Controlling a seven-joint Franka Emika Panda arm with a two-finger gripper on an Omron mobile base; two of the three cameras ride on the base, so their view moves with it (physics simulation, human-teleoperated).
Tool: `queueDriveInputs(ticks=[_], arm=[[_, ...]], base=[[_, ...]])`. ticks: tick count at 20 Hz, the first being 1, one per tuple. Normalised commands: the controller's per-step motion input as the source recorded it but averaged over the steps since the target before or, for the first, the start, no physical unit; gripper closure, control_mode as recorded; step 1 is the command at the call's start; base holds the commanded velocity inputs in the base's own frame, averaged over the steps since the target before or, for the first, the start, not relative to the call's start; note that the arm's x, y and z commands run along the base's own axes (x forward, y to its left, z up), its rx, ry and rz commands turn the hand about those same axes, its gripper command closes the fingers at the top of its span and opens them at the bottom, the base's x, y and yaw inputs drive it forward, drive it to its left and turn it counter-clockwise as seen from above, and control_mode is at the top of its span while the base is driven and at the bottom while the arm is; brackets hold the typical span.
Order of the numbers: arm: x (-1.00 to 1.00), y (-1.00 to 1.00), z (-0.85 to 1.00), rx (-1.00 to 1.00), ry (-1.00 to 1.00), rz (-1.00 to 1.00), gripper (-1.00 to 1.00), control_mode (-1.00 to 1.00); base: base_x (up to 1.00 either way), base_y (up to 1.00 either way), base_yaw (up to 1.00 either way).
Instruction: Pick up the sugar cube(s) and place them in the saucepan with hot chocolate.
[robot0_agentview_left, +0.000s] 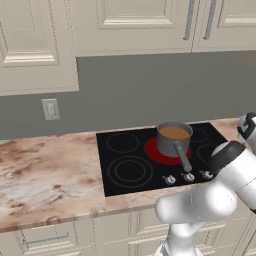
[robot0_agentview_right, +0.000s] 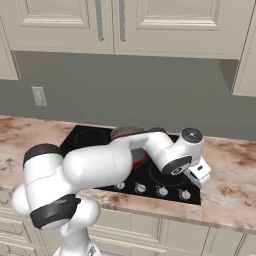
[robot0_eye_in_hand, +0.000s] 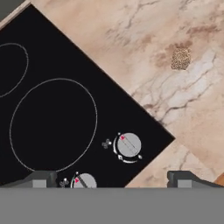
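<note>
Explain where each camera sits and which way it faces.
Left base view: behind the arm's left, facing stove and saucepan; arm lower right.
Right base view: behind its right, same stove; arm across the middle.
Hand view: on the hand, looking down at knobs and sugar cube.
Both base views share the stove.
</note>
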Motion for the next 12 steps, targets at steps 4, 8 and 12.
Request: queueDriveInputs(ticks=[4, 8, 12], arm=[[0.07, -0.39, -0.09, -0.16, 0.01, -0.10, -1.00, -1.00], [0.42, -0.10, 0.00, -0.13, 0.01, 0.00, -1.00, -1.00], [0.31, 0.00, -0.02, 0.00, -0.01, 0.03, -1.00, -1.00]], base=[[0.00, 0.00, 0.00], [0.00, 0.00, 0.00], [0.00, 0.00, 0.00]])
